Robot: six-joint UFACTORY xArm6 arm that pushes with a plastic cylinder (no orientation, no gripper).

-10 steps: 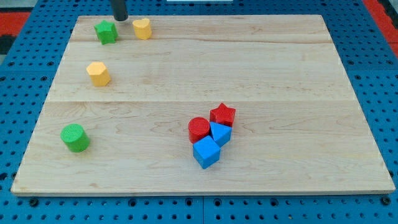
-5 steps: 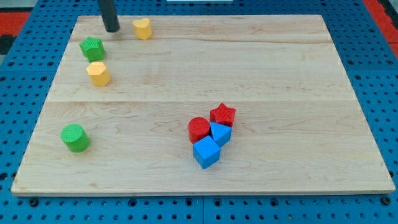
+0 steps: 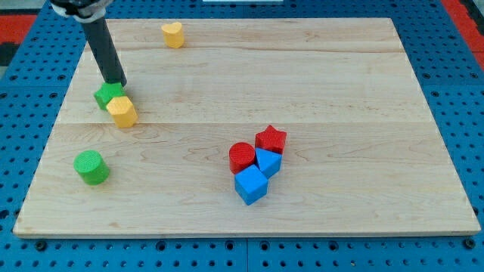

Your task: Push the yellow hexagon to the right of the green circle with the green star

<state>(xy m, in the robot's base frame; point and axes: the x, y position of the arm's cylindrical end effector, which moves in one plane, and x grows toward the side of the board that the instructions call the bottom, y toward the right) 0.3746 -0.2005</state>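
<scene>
The yellow hexagon (image 3: 122, 112) lies on the left part of the wooden board (image 3: 318, 91). The green star (image 3: 107, 95) touches it from the upper left. My tip (image 3: 116, 81) rests against the star's upper right side. The green circle (image 3: 91, 167) stands apart, below and slightly left of the hexagon, near the board's left edge.
A yellow heart (image 3: 173, 35) sits near the board's top edge. A red circle (image 3: 242, 156), a red star (image 3: 271, 140), a blue block (image 3: 268, 162) and a blue cube (image 3: 251, 185) form a cluster at lower centre.
My tip moved down and left, pushing the green star down into the yellow hexagon. The hexagon has shifted downward, toward the green circle.
</scene>
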